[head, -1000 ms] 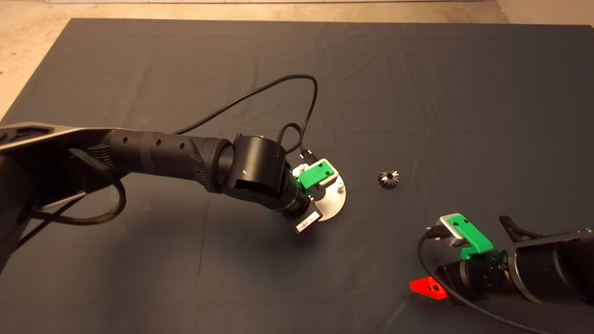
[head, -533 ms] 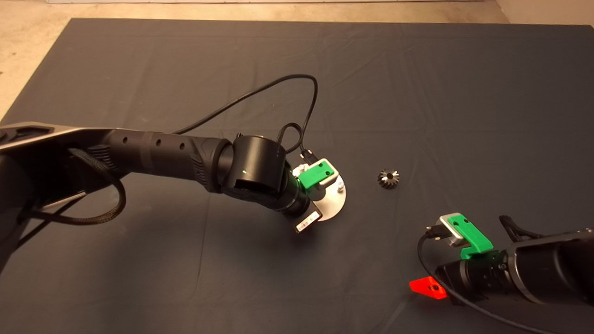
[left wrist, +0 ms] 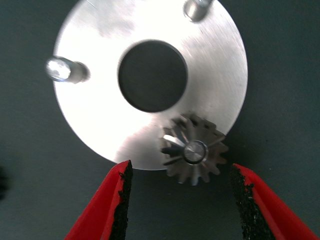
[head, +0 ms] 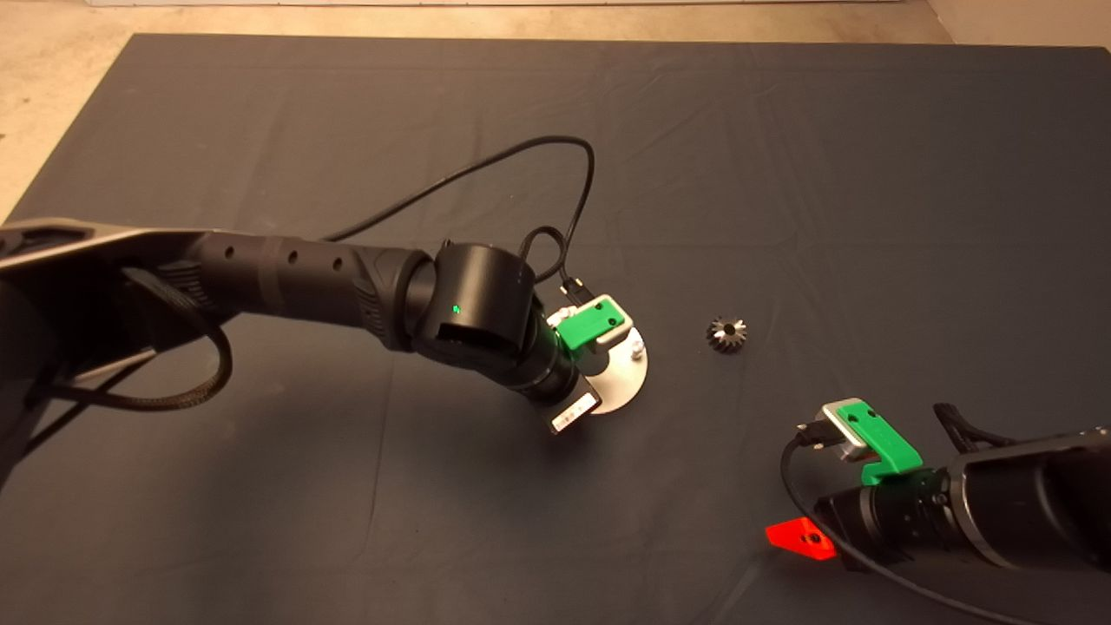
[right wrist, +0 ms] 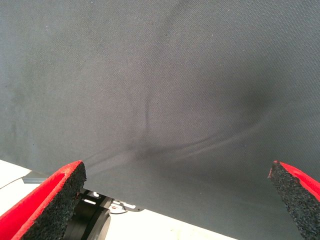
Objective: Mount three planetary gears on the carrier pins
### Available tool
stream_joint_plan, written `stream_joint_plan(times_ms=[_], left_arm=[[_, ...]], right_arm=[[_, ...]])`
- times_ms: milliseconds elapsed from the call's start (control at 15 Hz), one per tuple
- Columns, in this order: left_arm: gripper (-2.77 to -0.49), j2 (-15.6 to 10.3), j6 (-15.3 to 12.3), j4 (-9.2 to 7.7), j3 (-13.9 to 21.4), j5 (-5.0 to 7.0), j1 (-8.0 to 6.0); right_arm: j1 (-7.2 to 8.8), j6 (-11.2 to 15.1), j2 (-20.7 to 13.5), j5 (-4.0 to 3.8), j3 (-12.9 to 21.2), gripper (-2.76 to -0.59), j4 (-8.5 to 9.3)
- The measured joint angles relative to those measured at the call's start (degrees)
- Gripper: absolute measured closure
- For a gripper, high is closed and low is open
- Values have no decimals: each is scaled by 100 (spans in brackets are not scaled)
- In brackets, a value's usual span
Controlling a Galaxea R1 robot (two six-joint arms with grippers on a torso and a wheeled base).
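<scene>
Over the disc (left wrist: pixel 100 120): my left gripper (left wrist: pixel 177 200), fingers partly open, holding nothing.
I count three pins: one silvery toothed gear (left wrist: pixel 194 154) seated on a pin, two pins (left wrist: pixel 62 70) bare; one dark gear (head: pixel 726 334) lies well apart; right gripper (right wrist: pixel 175 200) waits wide open.

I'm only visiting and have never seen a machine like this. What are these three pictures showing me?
It is a robot with two black arms. One picture looks down from above; the other two come from cameras on the wrists. On the dark mat lies a silver disc with upright pins. One gear already sits on a pin; two pins are bare. The left gripper hovers open over that gear, holding nothing. A darker gear waits loose on the mat. The right gripper rests open at the lower right, empty.
</scene>
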Motion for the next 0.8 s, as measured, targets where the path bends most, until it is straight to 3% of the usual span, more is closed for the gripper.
stream_joint_plan(times_ms=[133, 200, 267, 400, 533, 800], left_arm=[[-131, -13, 0, -79, 0, 16, -326], [-131, -22, 0, -108, 0, 74, -401], [-131, -49, 0, -150, 0, 144, -406], [-131, -203, 50, -213, 0, 165, -404], [-131, -378, 336, -259, -22, 240, -406], [-131, -741, 930, -447, -176, 240, -442]], right_arm=[[0, 0, 2, -2, 0, -275, 0], [0, -1, 5, -2, 0, -275, 0], [0, 0, 5, -2, 0, -275, 0], [0, -1, 22, 4, 0, -275, 0], [0, -1, 22, -2, 0, -275, 0], [2, -1, 35, 3, 0, -275, 12]])
